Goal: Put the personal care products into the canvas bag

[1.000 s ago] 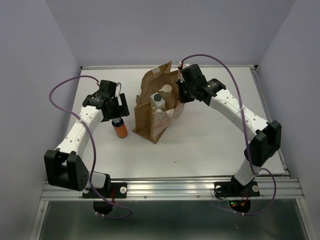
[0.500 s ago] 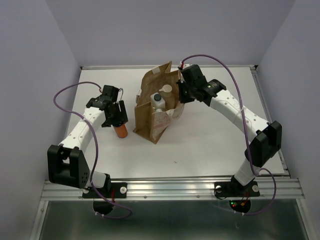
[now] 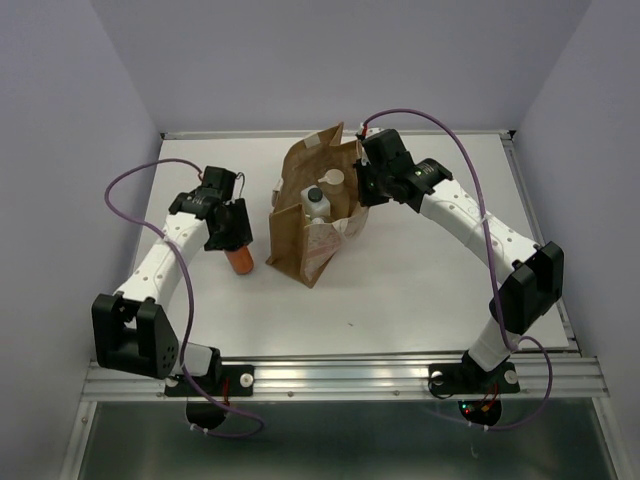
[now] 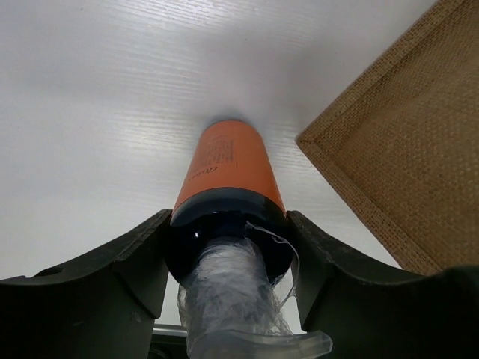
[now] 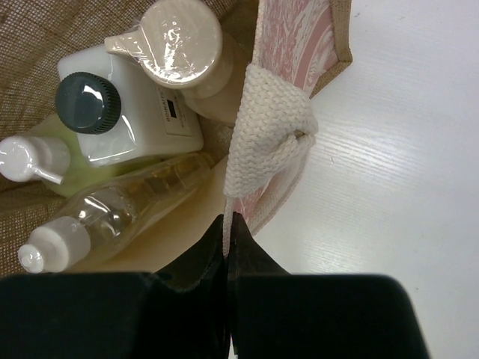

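The left arm reaches forward with its wrist bent down, and the left gripper (image 4: 230,243) straddles the cap of the orange bottle (image 4: 228,164) and grips it. The bottle stands upright, cap up, on the table's (image 3: 400,290) left half beside the canvas bag (image 3: 298,215). The right gripper (image 5: 227,224) is pinched closed on the bag's rim.

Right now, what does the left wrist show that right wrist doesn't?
Left wrist only: the orange bottle with dark blue cap, flanked by the left tool. Right wrist only: inside the brown canvas bag, the beige bottle, translucent white bottle with black cap, yellow-green bottle and amber bottle with white cap; the right tool shut on its rim. Both: the bag and white table.
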